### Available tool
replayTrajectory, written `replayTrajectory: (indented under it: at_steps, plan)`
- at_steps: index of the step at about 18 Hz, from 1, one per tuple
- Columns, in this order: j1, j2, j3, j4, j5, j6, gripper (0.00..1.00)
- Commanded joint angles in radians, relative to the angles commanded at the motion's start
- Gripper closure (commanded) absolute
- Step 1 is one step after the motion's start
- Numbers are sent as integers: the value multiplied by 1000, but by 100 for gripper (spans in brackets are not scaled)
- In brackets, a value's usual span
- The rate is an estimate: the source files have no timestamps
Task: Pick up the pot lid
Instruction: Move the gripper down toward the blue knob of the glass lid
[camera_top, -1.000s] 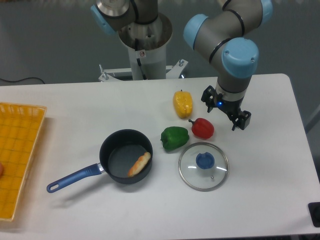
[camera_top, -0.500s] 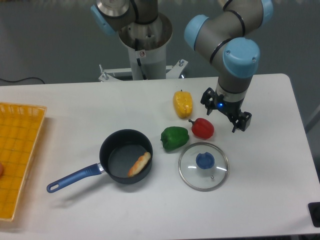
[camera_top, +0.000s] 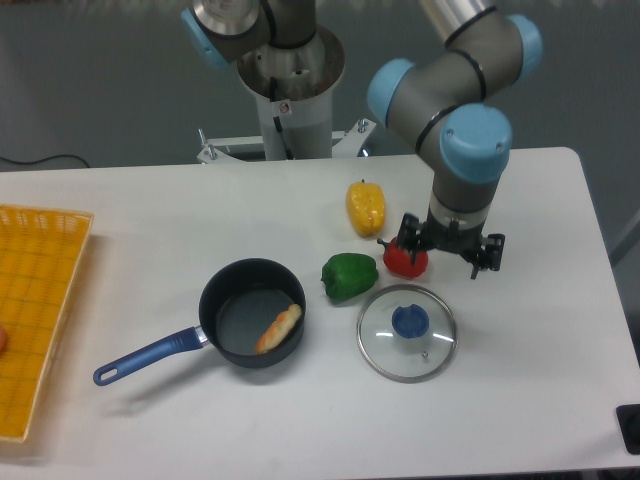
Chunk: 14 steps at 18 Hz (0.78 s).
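- Pot lid (camera_top: 398, 349) lies flat on the white table (camera_top: 150, 230), knob side up, right of ctr in view, camera side of the gripper.
- Arm (camera_top: 474, 125) reaches in from the far side; gripper (camera_top: 446, 250) is above & beyond the lid, jaws spread w/ nothing b/w them. Step in hand, I'd judge: the approach, no contact yet. Best to come toward the camera & a bit to view-left w/ height kept, ctr over the knob, then go straight down.
- Frying pan (camera_top: 252, 313) sits well to the lid's left, prob. out of the way.
- Lid itself: round, clear w/ a thin rim, so no long axis & no real heading; any wrist angle should do re: the disc.
- Green pepper (camera_top: 350, 277) & red pepper (camera_top: 407, 262) are just beside the lid's far-left & far edges. Fingers could clip the red one if lowered too soon.
- Blue knob (camera_top: 410, 321) points up, approx vertical, no clear long side; it's the grip pt. Put fingers on opp. sides, low on it but clear of the glass, close evenly, lift level. Off-ctr grip = lid may tilt or slip.
- Small vent (camera_top: 425, 354) is camera-side & slightly right of the knob: the only mark giving the lid a direction.
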Motion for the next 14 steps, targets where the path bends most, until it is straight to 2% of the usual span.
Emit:
replayTrajectory:
  at_steps: [3, 9, 11, 14]
  plan:
    - [3, -18, 12, 0, -21, -109, 0]
    - [2, -49, 28, 0, -66, -230, 0]
    - [-5, -72, 43, 0, -61, -313, 0]
    - [-23, -80, 44, 3, -60, -361, 0]
